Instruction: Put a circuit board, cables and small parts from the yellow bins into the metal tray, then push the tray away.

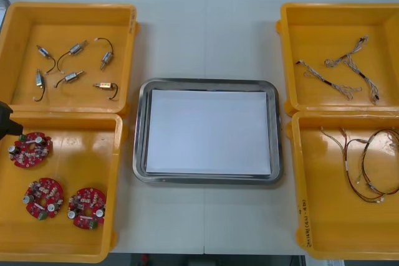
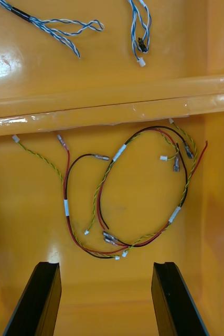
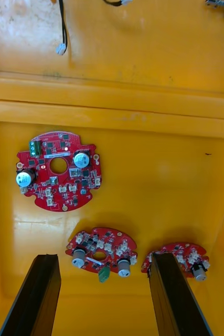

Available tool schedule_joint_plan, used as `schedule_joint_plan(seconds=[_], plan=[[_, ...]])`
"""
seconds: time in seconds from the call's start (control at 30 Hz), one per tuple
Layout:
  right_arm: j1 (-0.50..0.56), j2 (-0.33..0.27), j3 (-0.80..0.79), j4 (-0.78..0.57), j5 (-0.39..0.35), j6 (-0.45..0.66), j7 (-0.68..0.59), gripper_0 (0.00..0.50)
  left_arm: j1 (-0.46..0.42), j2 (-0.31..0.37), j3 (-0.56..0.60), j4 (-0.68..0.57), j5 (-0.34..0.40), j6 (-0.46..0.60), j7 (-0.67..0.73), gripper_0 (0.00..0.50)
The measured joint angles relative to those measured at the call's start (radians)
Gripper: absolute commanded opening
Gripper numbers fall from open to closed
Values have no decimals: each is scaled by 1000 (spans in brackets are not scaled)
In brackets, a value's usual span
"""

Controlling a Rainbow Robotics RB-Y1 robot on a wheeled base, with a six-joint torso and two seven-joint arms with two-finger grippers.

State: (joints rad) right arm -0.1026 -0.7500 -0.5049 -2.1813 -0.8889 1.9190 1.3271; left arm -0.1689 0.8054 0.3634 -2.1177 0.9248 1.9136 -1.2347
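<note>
Left gripper [image 3: 104, 257] is found spread, a circuit board [image 3: 98, 244] centred just beyond it; right gripper [image 2: 106, 265] spread, red and yellow cable [image 2: 118, 152] beyond

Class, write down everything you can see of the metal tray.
The tray is a shallow rectangle with rounded corners. Its raised rim is shiny bare metal and its floor is covered by a flat white sheet. It lies level on the light table, long side across, midway between the yellow bins at each side and close to them. Only the sheet lies in it, and only the table touches it, as far as shows.
</note>
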Motion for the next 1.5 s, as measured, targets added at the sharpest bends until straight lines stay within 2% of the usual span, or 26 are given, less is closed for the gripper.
schedule_joint_plan(seconds=[0.37,0.6,0.9,1.27,1.5], plan=[[6,0,0,0,28,0,0,500,1,9,0,2,0,0,0,500],[62,0,-30,0,20,0,0,500,1,26,-8,53,0,-2,0,500],[111,0,-96,0,4,0,0,500,1,34,-32,145,-6,-100,-13,500],[168,41,-144,0,32,0,0,500,1,46,-43,243,-35,-166,-179,500],[182,89,-144,15,55,0,-32,500,1,57,-57,318,-42,-234,-256,500]])
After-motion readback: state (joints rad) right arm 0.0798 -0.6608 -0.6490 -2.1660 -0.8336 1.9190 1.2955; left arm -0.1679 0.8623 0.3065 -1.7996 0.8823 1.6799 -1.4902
